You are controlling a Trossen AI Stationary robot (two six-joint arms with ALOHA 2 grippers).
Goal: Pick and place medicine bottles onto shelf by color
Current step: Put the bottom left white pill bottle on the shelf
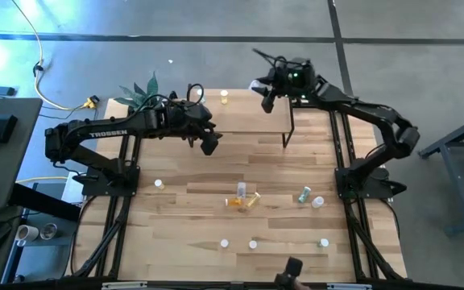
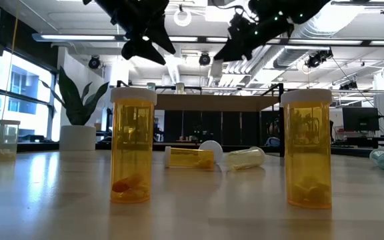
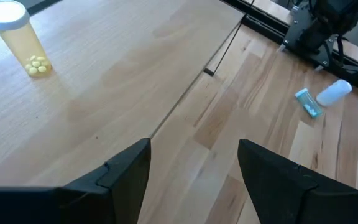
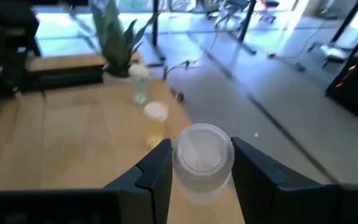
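The shelf stands at the table's far middle, with a yellow bottle upright on its top. The right wrist view shows two bottles there, a pale one and a yellow one. My left gripper hovers open and empty above the shelf's near left edge. My right gripper is above the shelf's far side, shut on a white-capped bottle. Several bottles stand or lie on the table: orange ones, a green one, and small ones near the front. My right gripper pinches the white-capped bottle between its two fingers, one on each side of the body just under the cap. The bottle is lifted clear above the shelf, its cap end turned toward the wrist camera. The body below the cap is hidden.
A potted plant stands at the table's far left corner, beside the shelf. Two upright orange bottles stand near the table's front edge. A green bottle and a white bottle lie to the right of the table's middle.
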